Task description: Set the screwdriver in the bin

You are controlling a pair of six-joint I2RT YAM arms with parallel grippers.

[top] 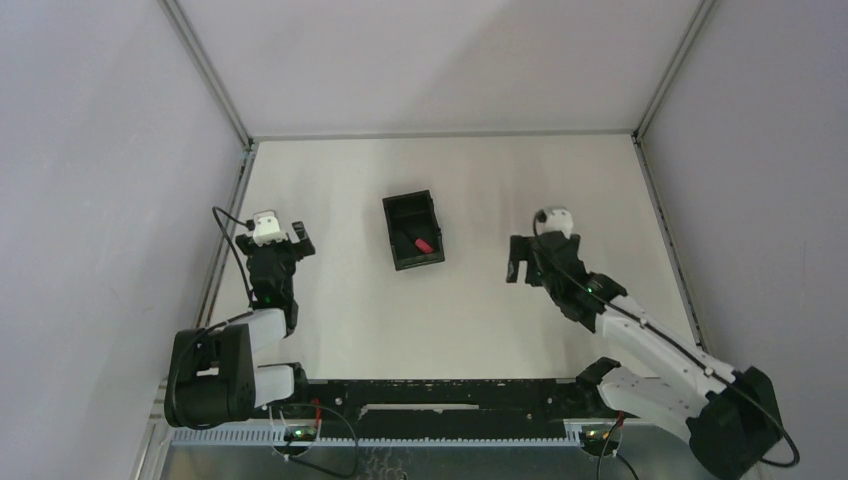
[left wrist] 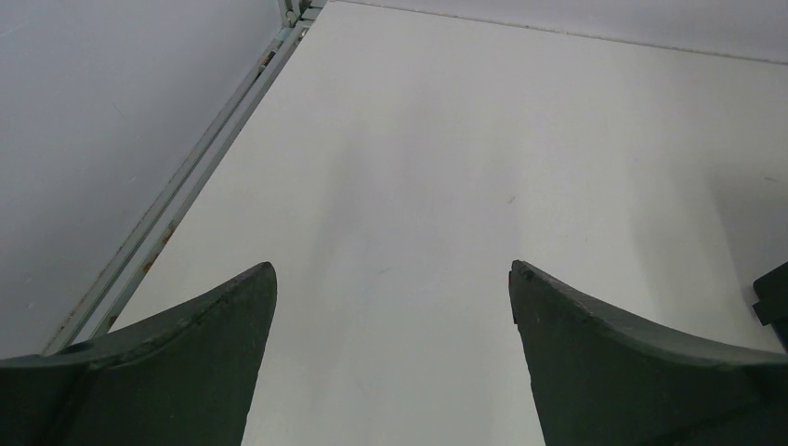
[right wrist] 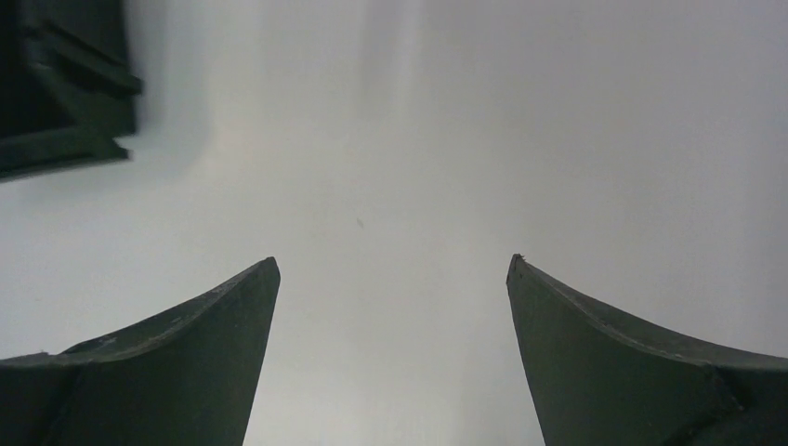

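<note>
1. The bin (top: pixel 391 236) sits on the white table (top: pixel 480 180), about midway between the two arms and a little farther out than both grippers. Its long axis runs near to far, slightly tilted.
2. The screwdriver (top: pixel 423 244) lies inside the bin, at its near right part. Its red handle is plain to see against the black floor. The thin shaft is too dark to make out from above.
3. The right gripper (top: pixel 514 260) hangs over bare table to the right of the bin, apart from it. In the right wrist view its fingers (right wrist: pixel 186 353) are spread wide with only white table between them, and they hold nothing.
4. A dark ribbed shape in the far left corner of the right wrist view is probably the bin's wall (right wrist: pixel 56 84), though it is blurred.
5. The left gripper (top: pixel 303 240) sits left of the bin, well apart from it. Its fingers (left wrist: pixel 195 362) are also spread, with nothing between them.
</note>
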